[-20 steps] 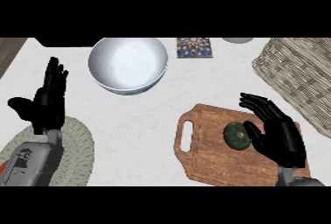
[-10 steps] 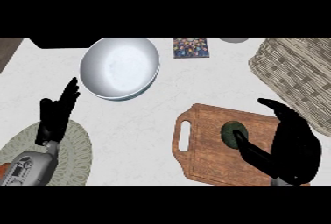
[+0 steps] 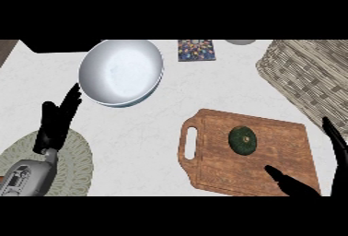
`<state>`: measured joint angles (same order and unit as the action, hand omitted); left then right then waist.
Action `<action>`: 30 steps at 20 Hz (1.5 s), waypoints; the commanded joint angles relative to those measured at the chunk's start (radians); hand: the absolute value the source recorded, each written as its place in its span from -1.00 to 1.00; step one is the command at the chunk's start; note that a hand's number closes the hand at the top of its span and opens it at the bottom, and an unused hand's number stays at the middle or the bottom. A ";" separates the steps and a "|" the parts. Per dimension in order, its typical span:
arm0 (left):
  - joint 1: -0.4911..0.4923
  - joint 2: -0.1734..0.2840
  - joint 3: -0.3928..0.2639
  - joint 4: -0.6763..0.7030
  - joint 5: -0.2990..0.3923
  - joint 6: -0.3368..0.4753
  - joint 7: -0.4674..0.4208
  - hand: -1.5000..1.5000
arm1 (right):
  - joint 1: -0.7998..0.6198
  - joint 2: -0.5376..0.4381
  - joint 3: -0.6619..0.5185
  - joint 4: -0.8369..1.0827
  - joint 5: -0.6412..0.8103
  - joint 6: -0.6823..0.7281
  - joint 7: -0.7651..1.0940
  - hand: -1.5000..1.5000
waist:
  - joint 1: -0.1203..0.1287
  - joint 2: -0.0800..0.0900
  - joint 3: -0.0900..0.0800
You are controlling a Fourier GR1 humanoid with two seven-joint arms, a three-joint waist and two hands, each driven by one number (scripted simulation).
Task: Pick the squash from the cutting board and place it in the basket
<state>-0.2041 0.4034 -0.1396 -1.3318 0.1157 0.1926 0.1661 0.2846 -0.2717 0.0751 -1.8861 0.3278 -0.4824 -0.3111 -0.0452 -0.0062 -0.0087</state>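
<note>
The dark green squash (image 3: 242, 140) sits stem-end up, round from above so no long axis shows, on the cutting board (image 3: 217, 170) near the wicker basket (image 3: 309, 73), untouched up and left of the right hand's (image 3: 299, 186) spread, released fingers.

the left hand (image 3: 55, 120) shows at the view's left, open, fingers straight and pointing up and a little right, thumb out to the left. its grey forearm (image 3: 26, 177) runs down to the lower left corner. the right hand (image 3: 299, 186) sits at the lower right edge, mostly cut off, open: thumb pointing up-left, one finger rising along the right edge.
</note>
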 commanded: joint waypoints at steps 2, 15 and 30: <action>0.021 0.014 0.009 -0.001 0.008 -0.017 0.001 0.00 | 0.185 -0.220 -0.006 -0.121 0.134 0.168 0.236 -1.00 | 0.004 0.002 -0.004; 0.005 -0.044 -0.016 -0.069 -0.039 -0.015 0.051 0.00 | 0.218 -0.310 0.032 -0.651 0.063 0.527 0.831 -1.00 | 0.043 0.005 0.008; -0.053 -0.088 0.058 0.027 -0.092 -0.056 0.030 0.00 | 0.242 -0.161 0.025 -0.478 0.203 0.428 0.645 -1.00 | 0.031 0.005 0.009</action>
<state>-0.2085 0.3440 -0.0986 -1.3588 0.0454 0.1294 0.2010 0.4577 -0.4679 0.0965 -2.3367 0.4437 -0.0416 0.3948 -0.0065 -0.0014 -0.0003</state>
